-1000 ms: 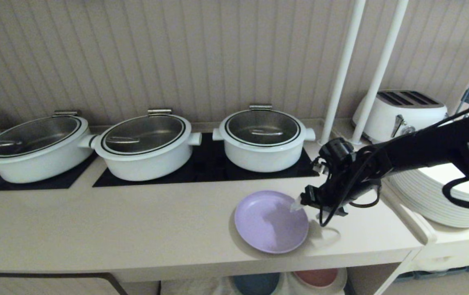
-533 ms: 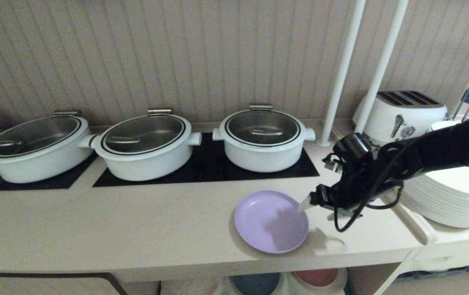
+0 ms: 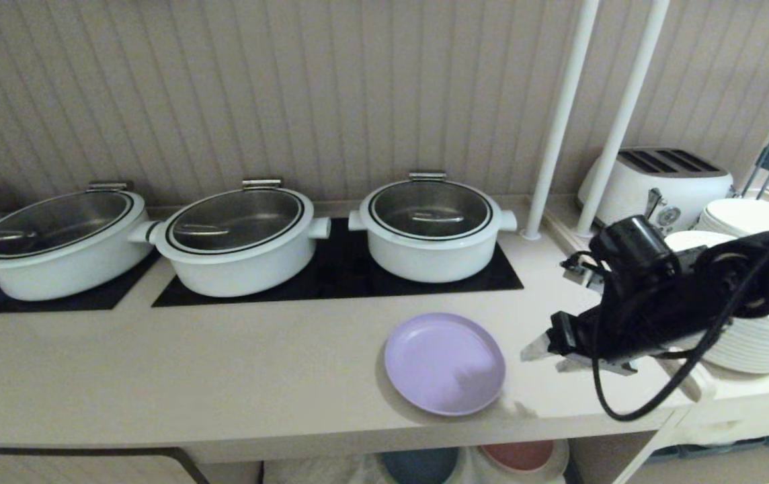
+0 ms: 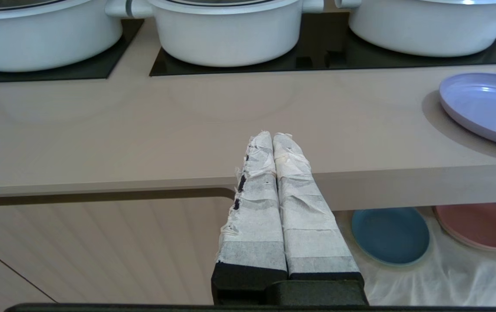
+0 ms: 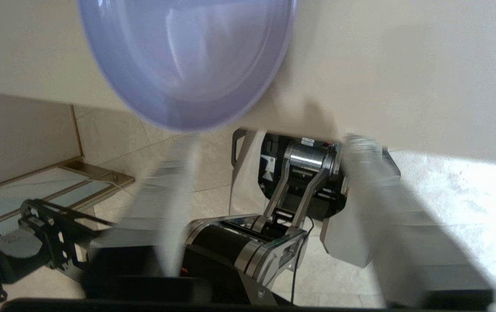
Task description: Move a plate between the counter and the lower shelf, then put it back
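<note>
**Plate flat on counter, right gripper clear of its rim**

Landmark: the plate (image 3: 444,363). Lavender, round, low raised rim. Lies flat on the counter (image 3: 223,376), near the front edge, in front of the rightmost white pot (image 3: 431,228).

Right gripper (image 3: 540,355): just beside the plate's right rim, not touching. Fingers apart, nothing between them. Left gripper (image 4: 274,143): parked low, well left of the plate, in front of the counter edge; taped fingers pressed together, empty.

Handling, as judged: looks stiff, light, probably plastic or melamine; matte face should give fair friction. Lying flat, only the rim offers purchase: pinch the right-hand rim, one finger over, one under. Little room beneath it, so a slip or a push sideways is likely.

Hard to make out: right fingers smeared in the wrist view. Lower shelf (image 4: 447,268) below the plate mostly cut off; a blue plate (image 4: 390,235) and a pink plate (image 4: 478,225) show on a wrinkled cloth.
</note>
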